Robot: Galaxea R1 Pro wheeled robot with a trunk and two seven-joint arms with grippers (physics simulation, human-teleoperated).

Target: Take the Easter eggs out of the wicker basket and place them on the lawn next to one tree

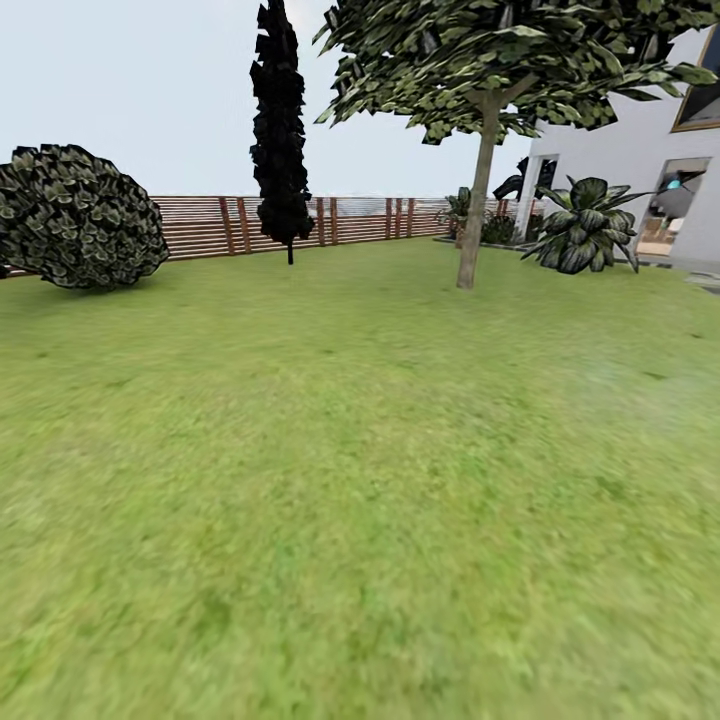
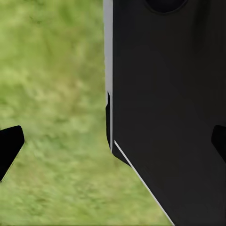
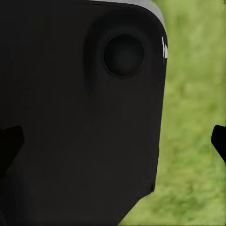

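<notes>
In the head view the lawn (image 1: 360, 480) spreads over the whole foreground, short green grass running back to the fence. At far left a round, dense shrub (image 1: 78, 216) sits on the grass just before a brown slatted wooden fence (image 1: 205, 226), which runs across the back of the garden. Right of the shrub a tall, narrow dark cypress (image 1: 280, 130) rises in front of the fence, its thin stem meeting the grass. Further right stands a leafy tree (image 1: 478, 190) with a pale slim trunk and a broad crown reaching over the upper right of the picture. Beyond it, at the grass's far right edge, a low broad-leaved plant (image 1: 585, 225) grows beside the white house wall (image 1: 625, 150), where a doorway and a window show.

In the left wrist view, the left claw (image 2: 115, 141) has one dark fingertip (image 2: 9, 146) at one edge of the frame and another at the opposite edge, well apart, so it is released. Between them lie blurred grass and a black part of the robot's body (image 2: 169, 113).

In the right wrist view the right claw (image 3: 115, 141) likewise has its fingertips (image 3: 219, 139) spread to both edges, released, with a black robot panel (image 3: 80, 117) and grass behind.
</notes>
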